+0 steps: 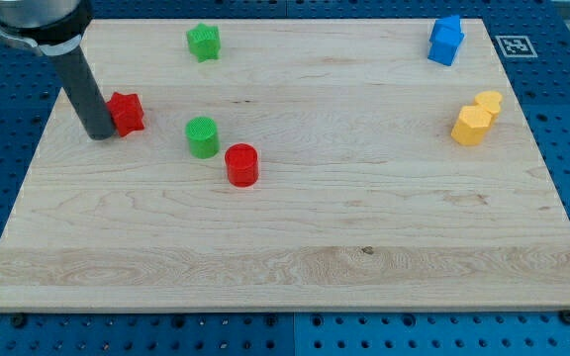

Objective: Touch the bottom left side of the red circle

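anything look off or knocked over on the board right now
Nothing looks damaged, tipped or spilled. One mismatch: my tip rests against the red star-like block at the view's left, not the red circle, which stands apart beside the green circle.

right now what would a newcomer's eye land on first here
The dark rod at the view's upper left, my tip right beside the red star-like block. Next, the red circle near the green circle mid-board, then the yellow pair at the view's right.
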Robot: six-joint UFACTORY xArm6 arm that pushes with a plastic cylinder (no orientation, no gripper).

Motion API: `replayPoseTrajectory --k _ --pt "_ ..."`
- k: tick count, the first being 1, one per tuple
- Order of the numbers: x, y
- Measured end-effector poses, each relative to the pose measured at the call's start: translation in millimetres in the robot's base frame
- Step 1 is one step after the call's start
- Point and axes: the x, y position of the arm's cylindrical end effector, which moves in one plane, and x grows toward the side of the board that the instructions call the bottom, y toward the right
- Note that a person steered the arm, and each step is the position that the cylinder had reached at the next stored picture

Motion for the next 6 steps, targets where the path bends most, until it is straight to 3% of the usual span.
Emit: replayPoseTrajectory --k 2,3,6 --pt "40 16" --pt "41 77" --pt "99 193"
